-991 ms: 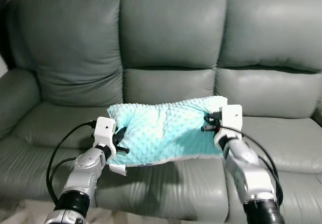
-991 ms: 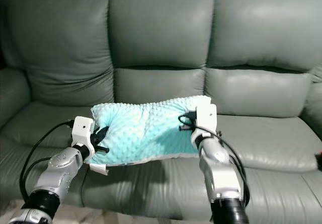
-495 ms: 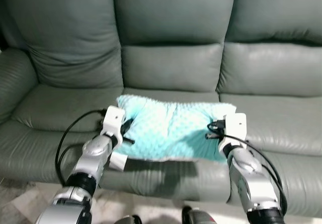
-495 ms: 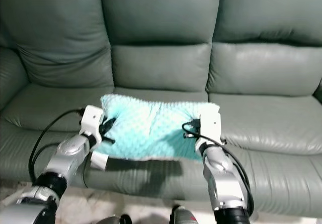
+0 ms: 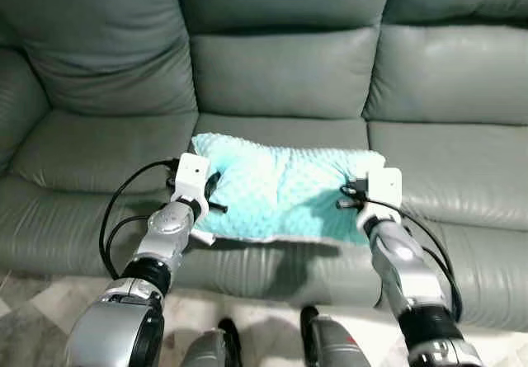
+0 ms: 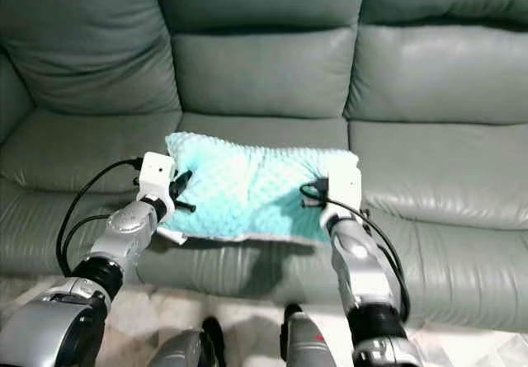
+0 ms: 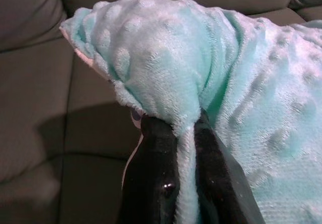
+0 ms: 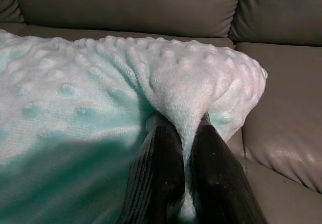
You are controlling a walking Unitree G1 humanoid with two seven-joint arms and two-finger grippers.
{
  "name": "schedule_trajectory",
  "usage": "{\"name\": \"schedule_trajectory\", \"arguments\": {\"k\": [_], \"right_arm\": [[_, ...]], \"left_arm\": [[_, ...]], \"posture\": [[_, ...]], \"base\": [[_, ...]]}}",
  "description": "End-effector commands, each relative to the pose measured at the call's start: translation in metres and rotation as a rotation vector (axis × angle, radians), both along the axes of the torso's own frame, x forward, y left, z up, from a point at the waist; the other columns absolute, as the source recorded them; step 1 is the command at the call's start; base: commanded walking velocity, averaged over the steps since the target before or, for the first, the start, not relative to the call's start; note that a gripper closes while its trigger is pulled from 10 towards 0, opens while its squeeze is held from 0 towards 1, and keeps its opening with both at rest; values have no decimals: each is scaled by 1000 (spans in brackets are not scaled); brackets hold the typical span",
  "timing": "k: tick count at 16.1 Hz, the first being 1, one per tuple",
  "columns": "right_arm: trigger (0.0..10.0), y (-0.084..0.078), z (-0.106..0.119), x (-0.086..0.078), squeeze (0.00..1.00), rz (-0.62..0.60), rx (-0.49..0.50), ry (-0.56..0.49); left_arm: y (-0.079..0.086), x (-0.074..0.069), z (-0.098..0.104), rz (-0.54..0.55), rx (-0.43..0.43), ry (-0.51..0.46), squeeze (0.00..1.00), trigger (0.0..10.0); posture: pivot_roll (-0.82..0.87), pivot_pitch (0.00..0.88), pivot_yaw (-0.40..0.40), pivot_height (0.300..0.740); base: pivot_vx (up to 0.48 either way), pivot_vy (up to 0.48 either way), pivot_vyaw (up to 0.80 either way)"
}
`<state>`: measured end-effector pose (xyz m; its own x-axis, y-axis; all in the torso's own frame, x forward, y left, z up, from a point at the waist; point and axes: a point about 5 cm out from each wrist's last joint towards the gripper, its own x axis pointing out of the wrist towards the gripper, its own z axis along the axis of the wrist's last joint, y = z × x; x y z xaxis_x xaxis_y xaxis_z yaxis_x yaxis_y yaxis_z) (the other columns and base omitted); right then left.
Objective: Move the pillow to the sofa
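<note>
So your mint dotted pillow (image 5: pixel 285 198) is over the front edge of the sofa (image 5: pixel 280 70), in the air above the middle seat cushion, with its near side poking out past the seat's front lip. Your left gripper (image 7: pixel 183 153) is clamped on a fold of fabric at the pillow's left end, fingers (image 7: pixel 158 178) squeezed tight with plush between them. Your right gripper (image 8: pixel 187 153) is pinched the same way on the right end. You've got the pillow stretched between both arms
</note>
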<state>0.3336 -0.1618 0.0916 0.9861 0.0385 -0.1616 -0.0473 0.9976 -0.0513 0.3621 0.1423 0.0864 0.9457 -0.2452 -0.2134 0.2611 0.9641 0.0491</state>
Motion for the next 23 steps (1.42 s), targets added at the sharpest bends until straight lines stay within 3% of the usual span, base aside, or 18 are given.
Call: {"name": "schedule_trajectory", "arguments": {"k": [1, 6, 11, 12, 13, 14, 23], "right_arm": [[10000, 1, -4, 0, 0, 2, -3, 5], [10000, 7, 10, 14, 0, -37, 42, -57], [10000, 6, 9, 17, 0, -41, 36, -86], [10000, 4, 9, 16, 800, -49, 41, -91], [10000, 2, 8, 17, 1000, -57, 40, -96], [10000, 2, 8, 17, 1000, -68, 32, -104], [10000, 10, 6, 17, 1000, -55, 43, -128]], "left_arm": [[4, 0, -1, 34, -16, 1, 0, 10000], [0, 5, 5, 73, -60, -13, 0, 10000], [-10, 8, 7, 65, -70, -10, 0, 10000], [-13, 8, 8, 57, -81, -11, 0, 10000], [-14, 8, 9, 54, -89, -12, 682, 10000], [-16, 9, 11, 48, -87, -16, 1000, 10000], [-16, 9, 9, 59, -81, -14, 1000, 10000]], "posture": [[-138, 383, 120, 740], [-134, 396, 128, 740], [-136, 408, 143, 740], [-136, 412, 149, 740], [-135, 412, 150, 740], [-138, 416, 153, 740], [-137, 413, 154, 740]], "base": [[0, 0, 0], [0, 0, 0], [0, 0, 0], [0, 0, 0], [0, 0, 0], [0, 0, 0], [0, 0, 0]]}}
